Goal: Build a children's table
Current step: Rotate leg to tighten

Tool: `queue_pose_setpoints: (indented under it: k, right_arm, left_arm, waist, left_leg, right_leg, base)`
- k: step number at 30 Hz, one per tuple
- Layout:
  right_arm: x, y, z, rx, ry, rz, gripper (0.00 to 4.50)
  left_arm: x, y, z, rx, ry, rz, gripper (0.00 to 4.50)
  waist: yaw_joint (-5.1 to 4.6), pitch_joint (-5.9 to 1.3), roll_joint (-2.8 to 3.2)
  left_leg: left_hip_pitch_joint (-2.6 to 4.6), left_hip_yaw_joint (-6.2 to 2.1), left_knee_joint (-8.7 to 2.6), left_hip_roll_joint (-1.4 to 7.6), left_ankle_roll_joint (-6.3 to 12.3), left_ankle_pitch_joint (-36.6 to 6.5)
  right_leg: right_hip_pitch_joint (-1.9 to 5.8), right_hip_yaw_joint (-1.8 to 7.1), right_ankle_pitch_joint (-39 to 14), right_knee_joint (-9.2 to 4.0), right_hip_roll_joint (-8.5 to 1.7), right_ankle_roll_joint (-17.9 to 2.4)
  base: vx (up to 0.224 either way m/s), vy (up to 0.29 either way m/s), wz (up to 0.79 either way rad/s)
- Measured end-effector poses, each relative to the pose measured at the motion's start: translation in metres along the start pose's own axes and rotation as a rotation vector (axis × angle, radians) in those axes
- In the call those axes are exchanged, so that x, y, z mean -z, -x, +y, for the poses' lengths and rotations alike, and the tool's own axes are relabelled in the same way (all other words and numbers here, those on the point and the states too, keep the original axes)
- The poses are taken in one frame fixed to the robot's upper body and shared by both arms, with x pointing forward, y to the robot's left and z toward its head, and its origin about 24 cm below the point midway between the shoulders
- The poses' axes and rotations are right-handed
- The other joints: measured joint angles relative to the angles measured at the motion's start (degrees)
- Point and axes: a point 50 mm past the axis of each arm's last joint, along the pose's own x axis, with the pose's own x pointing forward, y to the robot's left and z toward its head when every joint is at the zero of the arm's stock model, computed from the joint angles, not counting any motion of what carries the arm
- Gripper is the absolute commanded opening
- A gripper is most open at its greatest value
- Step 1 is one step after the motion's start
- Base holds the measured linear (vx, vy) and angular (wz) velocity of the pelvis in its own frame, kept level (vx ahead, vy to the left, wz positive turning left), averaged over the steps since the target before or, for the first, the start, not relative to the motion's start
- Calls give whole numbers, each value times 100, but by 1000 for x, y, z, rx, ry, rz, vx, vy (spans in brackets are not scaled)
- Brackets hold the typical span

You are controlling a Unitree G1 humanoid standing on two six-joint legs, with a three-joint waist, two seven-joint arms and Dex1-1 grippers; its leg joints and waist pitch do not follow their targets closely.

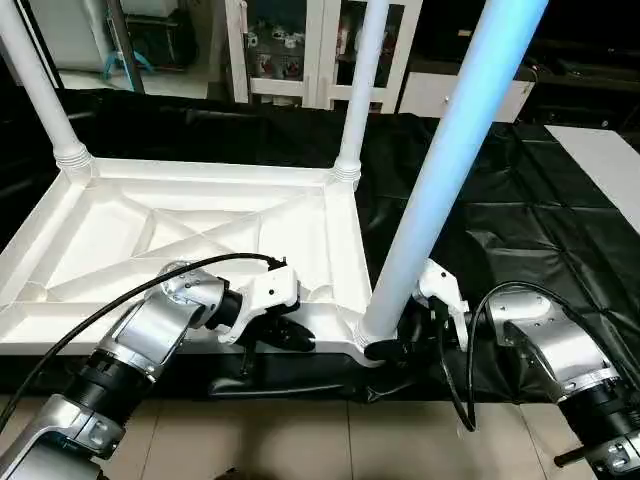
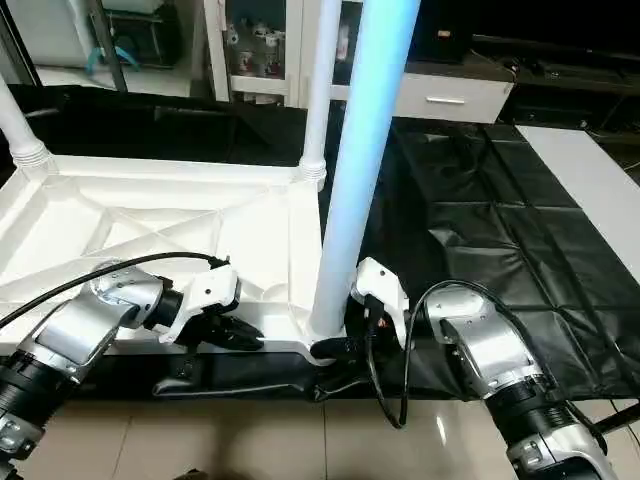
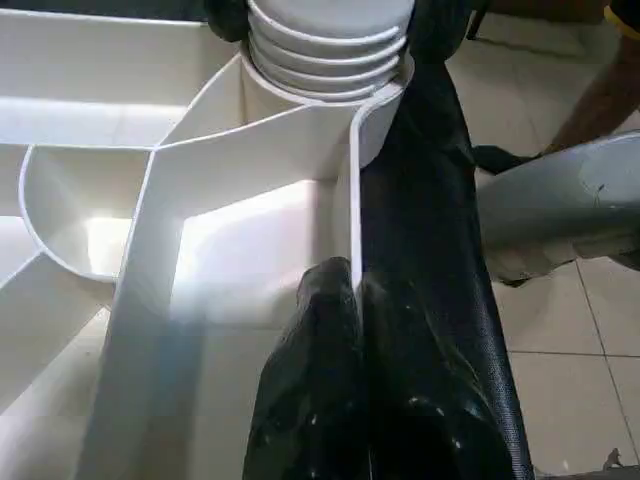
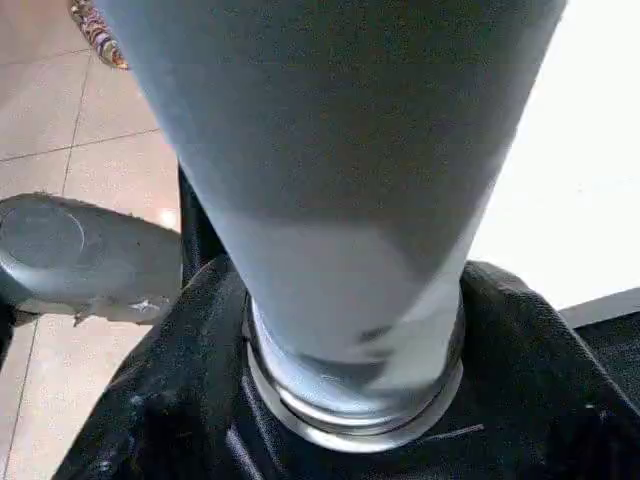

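The children's table top (image 1: 150,240) lies upside down on black cloth, ribbed side up. Two white legs (image 1: 40,90) (image 1: 360,90) stand upright in its far corner sockets. A third leg (image 1: 450,170) rises from the near right socket (image 1: 365,335), leaning slightly right. My right gripper (image 1: 385,348) wraps this leg's base, with black fingers (image 4: 150,400) on both sides of the tube (image 4: 340,180). My left gripper (image 1: 290,335) is shut on the top's near rim (image 3: 352,200), just left of that corner, pinching the thin wall.
Black cloth (image 1: 520,230) covers the work surface and hangs over its near edge. Tiled floor (image 1: 330,440) lies below. A white cabinet with glass doors (image 1: 300,50) stands behind. A white board (image 1: 600,160) lies at the far right.
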Motion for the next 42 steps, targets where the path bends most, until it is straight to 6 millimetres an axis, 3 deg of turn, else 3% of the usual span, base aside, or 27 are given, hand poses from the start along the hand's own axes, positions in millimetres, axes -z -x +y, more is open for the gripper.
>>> queue_pose_setpoints:
  k: [4, 11, 13, 14, 15, 16, 17, 18, 19, 20, 21, 22, 23, 25, 29, 32, 35, 37, 39, 42]
  right_arm:
    - [3, -13, -8, 113, -91, -57, 273]
    - [7, -38, -28, 499, -347, -176, 272]
    - [7, -45, -32, 598, -397, -203, 272]
    - [7, -50, -36, 691, -440, -228, 272]
    - [4, -57, -43, 821, -504, -262, 272]
    - [1, -60, -48, 921, -545, -273, 272]
    - [-1, -61, -52, 984, -564, -277, 272]
    - [1, -60, -54, 1053, -587, -282, 272]
    - [2, -58, -55, 1088, -593, -286, 272]
    - [-2, -58, -57, 1096, -587, -291, 272]
    - [-4, -58, -59, 1108, -581, -296, 272]
    - [-5, -58, -59, 1116, -574, -300, 272]
    - [-5, -56, -60, 1130, -567, -313, 272]
    - [-5, -55, -62, 1133, -561, -329, 272]
    - [-6, -51, -63, 1114, -534, -361, 272]
    - [-5, -46, -64, 1111, -508, -373, 342]
    - [-9, -44, -63, 1083, -455, -402, 344]
    - [-11, -37, -64, 1084, -426, -408, 377]
    - [-11, -30, -64, 1068, -391, -414, 383]
    - [-8, -16, -59, 933, -304, -393, 426]
  left_arm:
    - [3, -1, 5, -78, 28, -17, 0]
    - [0, -22, 22, -291, 119, -55, 0]
    - [-3, -28, 26, -339, 135, -52, 0]
    - [-6, -35, 32, -395, 153, -49, 0]
    - [-14, -46, 39, -473, 175, -51, 0]
    - [-19, -53, 44, -534, 180, -48, 0]
    - [-24, -59, 46, -566, 174, -46, 0]
    - [-29, -68, 49, -595, 168, -42, 0]
    - [-33, -72, 49, -612, 156, -40, 0]
    - [-35, -71, 50, -625, 141, -45, 0]
    - [-36, -72, 51, -633, 139, -49, 0]
    - [-37, -73, 51, -632, 138, -56, 0]
    - [-40, -75, 51, -637, 134, -64, 0]
    - [-42, -75, 53, -642, 121, -63, 0]
    - [-44, -73, 55, -646, 75, -67, 0]
    - [-46, -73, 56, -645, 46, -70, 0]
    - [-42, -64, 60, -669, 37, -63, 0]
    - [-40, -61, 61, -669, 40, -62, 0]
    - [-38, -59, 60, -647, 38, -66, 0]
    - [-32, -50, 54, -569, 32, -75, 0]
  waist:
    - [-49, -34, -50]
    - [-313, -60, -93]
    - [-359, -55, -80]
    - [-378, -32, -45]
    - [-380, 10, 26]
    - [-368, 40, 77]
    - [-339, 77, 102]
    - [-272, 94, 79]
    - [-165, 18, -179]
    - [-127, 48, -194]
    - [-15, 59, -156]
    - [33, 12, -12]
    - [38, -9, 64]
    - [-13, -28, 7]
    - [-18, -12, 31]
    - [-2, -14, 41]
    - [-43, -13, 45]
    - [-49, -11, 42]
    - [-34, -11, 42]
    - [-24, -11, 43]
  left_leg:
    - [22, -4, 14, 2, -1, 0]
    - [68, -76, 43, -18, -2, -1]
    - [72, -132, 49, -21, -2, -1]
    - [84, -185, 48, -15, -2, -2]
    - [87, -253, 48, 1, -2, -2]
    - [70, -267, 23, 17, -2, -3]
    - [41, -246, -8, 29, -2, -2]
    - [-3, -106, -33, 44, -2, -2]
    - [50, 154, -50, 44, 0, -2]
    - [37, 159, 13, 35, -19, -23]
    - [50, -51, 276, 9, -58, -283]
    - [76, -247, 280, -27, -52, -303]
    - [61, -311, 221, -27, -203, -200]
    - [53, -261, 113, -17, -181, -117]
    - [36, -196, 76, -1, -148, -95]
    - [-7, -189, 76, 0, -133, -85]
    - [-20, -180, 76, 4, -95, -63]
    - [-20, -179, 76, 6, -95, -63]
    - [-21, -176, 76, 7, -93, -65]
    - [-20, -172, 75, 9, -88, -69]
  right_leg:
    - [10, 2, 0, 25, 1, 1]
    - [40, -44, -23, -38, -7, 31]
    - [47, -104, -25, -87, -12, 32]
    - [68, -176, -30, -161, -12, 29]
    - [133, -304, -34, -253, -23, 22]
    - [204, -394, -48, -287, -29, 2]
    - [207, -440, -157, -158, -50, -107]
    - [218, -439, -398, 328, -118, -289]
    - [192, -213, -556, 541, -130, -107]
    - [123, -117, -600, 577, -116, 37]
    - [87, -177, -616, 549, -149, 42]
    - [99, -289, -614, 524, -148, 44]
    - [105, -349, -599, 462, -139, 40]
    - [96, -289, -365, 325, -77, -52]
    - [80, -264, -319, 291, -77, -58]
    - [41, -264, -319, 291, -80, -59]
    - [20, -264, -313, 292, -79, -61]
    - [17, -264, -312, 290, -79, -62]
    - [18, -264, -313, 286, -79, -62]
    - [19, -265, -313, 283, -79, -62]
  base:
    - [0, 0, 0]
    - [-40, 14, -9]
    - [-67, 26, -12]
    - [-87, 30, -9]
    - [-87, 30, -9]
    - [-95, 20, -3]
    - [-122, -37, 28]
    - [-122, -37, 28]
    - [1, -131, 27]
    - [65, -88, -20]
    - [65, -88, -20]
    - [56, 33, -35]
    - [56, 22, -1]
    - [29, 4, 9]
    - [0, 0, 0]
    - [0, 0, 0]
    - [0, 0, 0]
    - [0, 0, 0]
    - [0, 0, 0]
    - [0, 0, 0]
